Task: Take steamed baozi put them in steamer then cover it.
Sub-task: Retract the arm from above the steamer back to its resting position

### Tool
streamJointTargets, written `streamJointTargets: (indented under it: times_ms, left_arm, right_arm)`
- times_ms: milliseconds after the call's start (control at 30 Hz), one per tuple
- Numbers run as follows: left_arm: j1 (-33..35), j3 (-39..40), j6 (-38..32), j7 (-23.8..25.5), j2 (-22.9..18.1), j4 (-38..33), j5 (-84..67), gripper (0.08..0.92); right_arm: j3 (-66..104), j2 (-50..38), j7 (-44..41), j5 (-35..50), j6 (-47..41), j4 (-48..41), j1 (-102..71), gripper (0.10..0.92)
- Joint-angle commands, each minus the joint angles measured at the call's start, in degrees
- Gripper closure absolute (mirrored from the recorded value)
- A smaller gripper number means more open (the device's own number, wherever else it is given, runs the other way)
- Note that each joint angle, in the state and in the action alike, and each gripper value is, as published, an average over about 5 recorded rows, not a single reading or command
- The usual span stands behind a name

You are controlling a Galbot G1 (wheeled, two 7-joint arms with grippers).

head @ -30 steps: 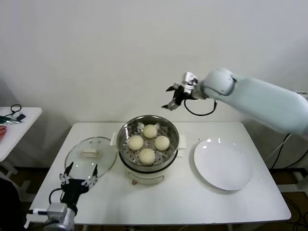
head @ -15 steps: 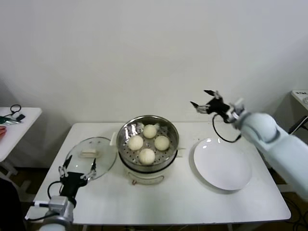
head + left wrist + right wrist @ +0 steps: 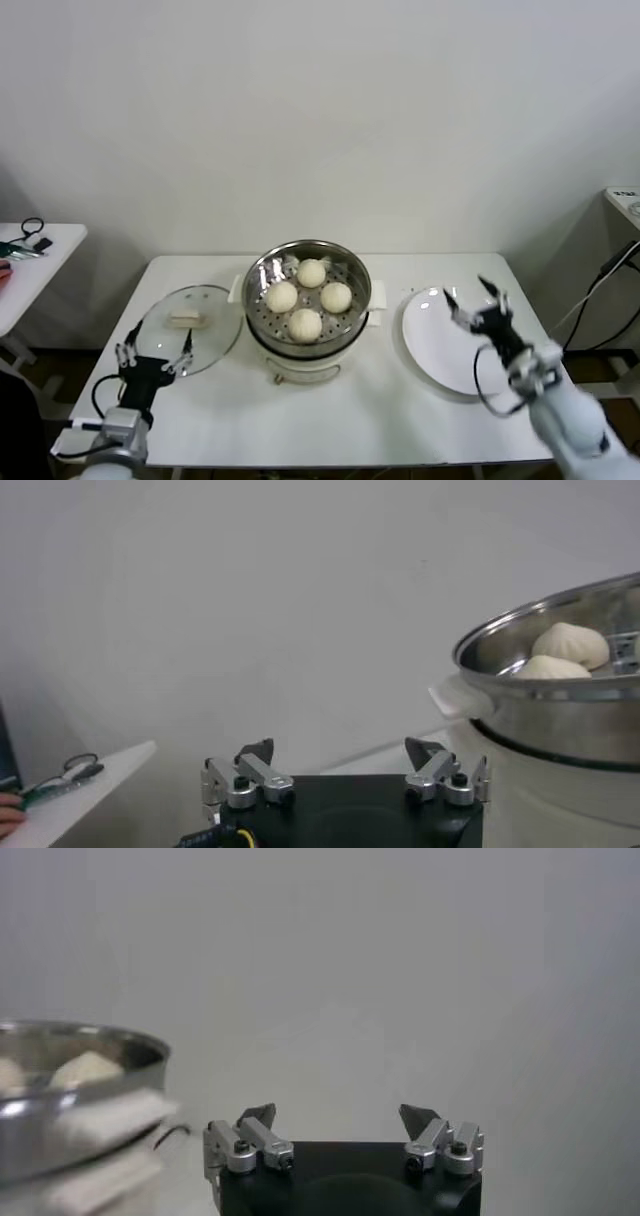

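Several cream-white baozi sit on the perforated tray inside the steel steamer at the table's middle; two baozi show over its rim in the left wrist view. The glass cover with its cream handle lies flat on the table left of the steamer. My left gripper is open and empty, raised over the table's front left, just in front of the cover. My right gripper is open and empty, above the white plate's right part. The steamer's rim also shows in the right wrist view.
A flat white plate lies right of the steamer. A small side table with scissors and small items stands at far left. A white wall runs behind the table. A cable hangs at the far right.
My right arm has swung from above the steamer's back, rightward and down, to over the plate. My left gripper has crept slightly left and back toward the cover.
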Motion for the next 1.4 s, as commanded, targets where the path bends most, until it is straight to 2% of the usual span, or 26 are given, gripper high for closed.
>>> streamJointTargets:
  times_ms: [33, 200, 300, 567, 1000, 1400]
  left_arm:
    - [-0.1, -1.0, -7.0, -3.5, 3.1, 3.5, 9.1, 0.177]
    - [-0.4, -1.3, -13.3, -11.9, 8.9, 9.6, 30.9, 0.177]
    - [-1.3, -0.1, -14.4, -16.6, 10.6, 14.1, 42.2, 0.177]
    - [-8.6, 4.2, -11.8, -22.3, 8.9, 28.1, 62.9, 0.177]
    - [-18.9, 8.4, -10.0, -22.6, 7.1, 40.3, 69.5, 0.177]
    - [-25.7, 10.0, -7.6, -20.9, 6.9, 46.5, 69.6, 0.177]
  right_arm:
    - [7.1, 15.7, -0.3, -8.3, 15.2, 0.3, -13.0, 0.203]
    - [5.3, 17.7, 0.4, -9.6, 17.3, -1.7, -13.7, 0.203]
    - [4.7, 18.5, 1.2, -10.2, 17.6, -2.8, -13.5, 0.203]
    - [3.1, 18.9, 3.7, -10.6, 17.7, -3.2, -13.4, 0.203]
    - [2.9, 18.9, 6.3, -10.6, 18.0, -2.9, -14.1, 0.203]
    - [3.3, 19.1, 7.0, -10.5, 19.2, -2.1, -15.7, 0.203]
